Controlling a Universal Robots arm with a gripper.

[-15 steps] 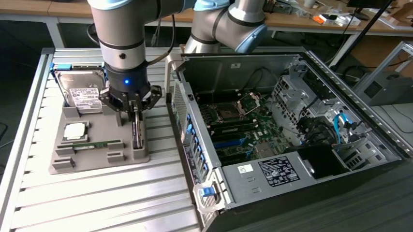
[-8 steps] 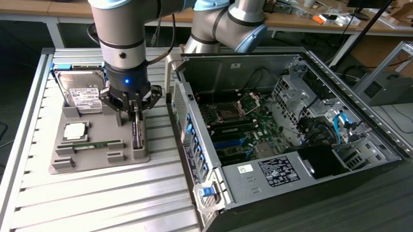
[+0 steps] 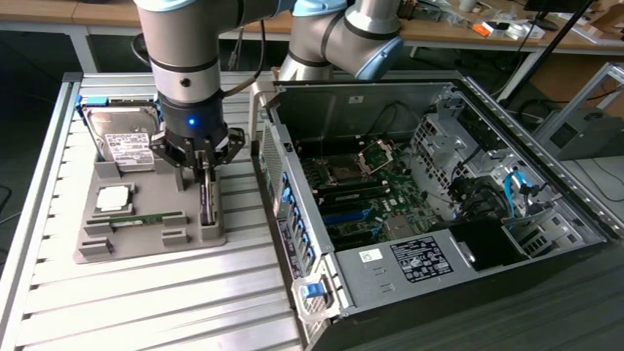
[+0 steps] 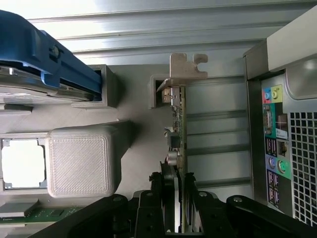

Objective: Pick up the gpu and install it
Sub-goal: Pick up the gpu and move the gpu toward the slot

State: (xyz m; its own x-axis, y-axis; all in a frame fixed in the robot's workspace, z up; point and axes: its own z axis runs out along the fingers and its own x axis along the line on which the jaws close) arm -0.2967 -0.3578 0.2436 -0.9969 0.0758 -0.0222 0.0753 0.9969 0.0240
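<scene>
PC case (image 3: 292, 212) tight nxt to tray (image 3: 98, 252).

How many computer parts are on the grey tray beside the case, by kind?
gpu: 1
hard drive: 1
CPU: 1
memory stick: 1
Total: 4

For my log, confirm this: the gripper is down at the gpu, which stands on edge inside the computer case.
Not inside it. The gpu stands on edge in the gray tray beside the computer case, with the gripper down at it; the exterior view shows it.
</scene>
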